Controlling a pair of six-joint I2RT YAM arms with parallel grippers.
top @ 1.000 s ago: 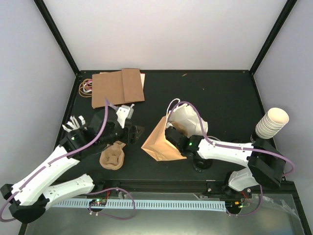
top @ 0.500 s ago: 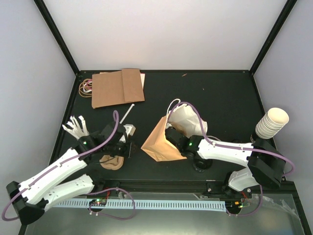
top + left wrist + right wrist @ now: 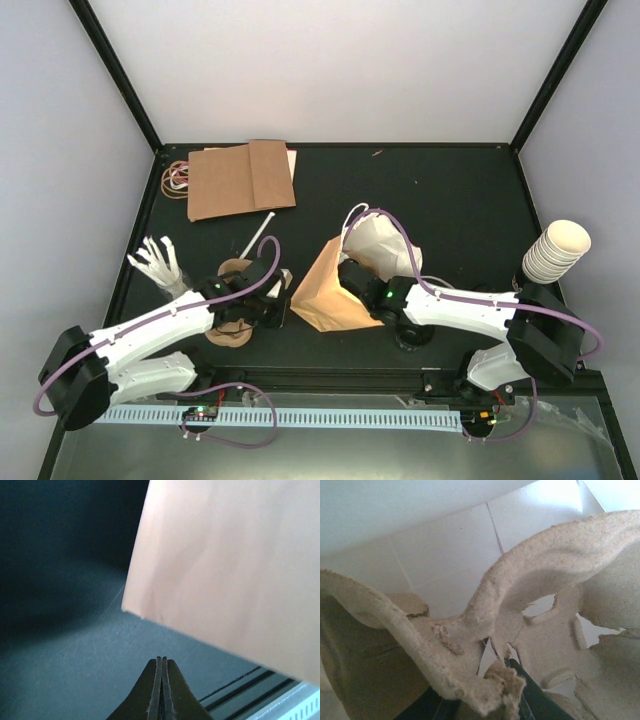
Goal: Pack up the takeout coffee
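While inside paper bag (image 3: 328, 288), right end effector (image 3: 487, 705) half-hidden by gripped pulp tray (image 3: 530, 580).

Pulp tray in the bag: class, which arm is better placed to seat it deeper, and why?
Probably right. The right tool grips the pulp tray inside the bag, while the left tool is shut on nothing, outside the bag's brown wall.

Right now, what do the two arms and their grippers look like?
Both the left arm and right arm have white links with black joints, a purple cable looping along each, and a green light near the wrist. The left gripper has dark tapered fingers.
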